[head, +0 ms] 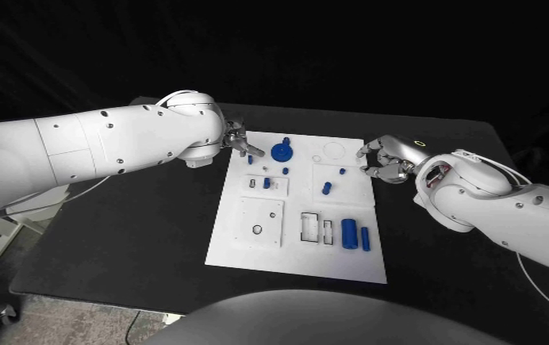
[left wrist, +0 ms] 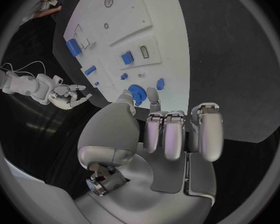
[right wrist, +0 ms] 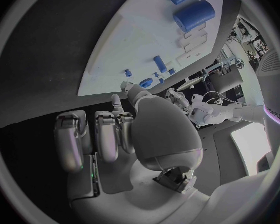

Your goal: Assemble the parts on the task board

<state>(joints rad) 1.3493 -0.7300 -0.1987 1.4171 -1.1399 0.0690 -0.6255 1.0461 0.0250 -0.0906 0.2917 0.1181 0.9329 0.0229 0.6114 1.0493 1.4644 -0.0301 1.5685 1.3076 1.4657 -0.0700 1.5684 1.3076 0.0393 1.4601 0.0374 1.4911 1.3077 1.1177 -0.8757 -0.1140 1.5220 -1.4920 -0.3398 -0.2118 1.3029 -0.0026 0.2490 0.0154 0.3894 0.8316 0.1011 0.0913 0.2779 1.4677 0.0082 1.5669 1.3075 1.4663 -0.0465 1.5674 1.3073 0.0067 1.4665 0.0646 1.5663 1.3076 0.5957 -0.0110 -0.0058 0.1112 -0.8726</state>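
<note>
The white task board (head: 297, 238) lies in the middle of the black table. A blue round part (head: 284, 153) stands near its far edge, and a small blue peg (head: 251, 159) is to its left. My left hand (head: 241, 143) hovers over the board's far left corner, just above that peg, with its thumb and a finger apart and nothing between them. In the left wrist view the left hand (left wrist: 162, 134) points at the round part (left wrist: 136, 92). My right hand (head: 385, 162) hangs at the board's right edge, holding nothing; in its own wrist view the right hand (right wrist: 124, 134) has loosely curled fingers.
A thick blue cylinder (head: 347, 233) and a thin one (head: 365, 239) lie at the board's near right, beside a rectangular slot (head: 311, 228). Small blue pieces (head: 326, 188) sit mid-board. A raised square plate (head: 259, 222) is at the near left. Black table surrounds the board.
</note>
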